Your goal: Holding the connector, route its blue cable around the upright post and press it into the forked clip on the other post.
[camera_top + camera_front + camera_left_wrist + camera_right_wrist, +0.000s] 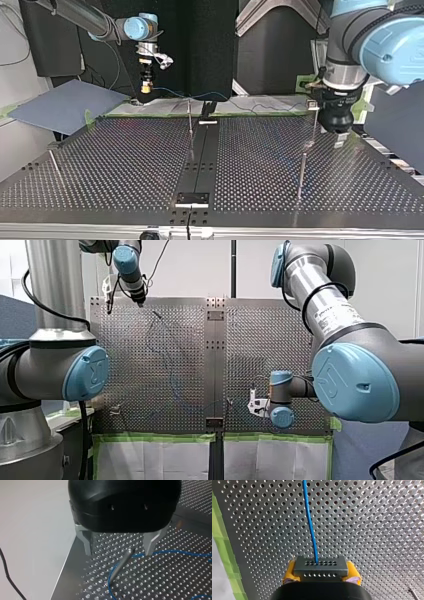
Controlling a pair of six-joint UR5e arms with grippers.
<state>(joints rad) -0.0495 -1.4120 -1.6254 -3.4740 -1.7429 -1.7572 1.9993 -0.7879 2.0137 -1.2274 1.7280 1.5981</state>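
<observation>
A grey connector point(320, 566) sits between the yellow pads of my right gripper point(320, 573), which is shut on it. Its blue cable point(310, 525) runs straight ahead over the perforated plate. In the top view my right gripper point(145, 89) hangs at the far left edge of the table, and the cable point(220, 95) trails along that edge. My left gripper point(118, 552) is open, its metal fingers point(87, 545) standing either side of the tip of a thin upright post point(123, 561). The blue cable point(111, 576) curves round that post's base. A post with a small head point(313, 104) stands beside my left gripper point(339, 139).
More thin posts point(190, 122) point(302, 172) point(55, 167) stand on the plate. A dark rail point(202, 155) runs down the table's middle. A blue sheet point(65, 102) lies off the top view's left corner. Green tape point(160, 438) lines the near edge in the front view.
</observation>
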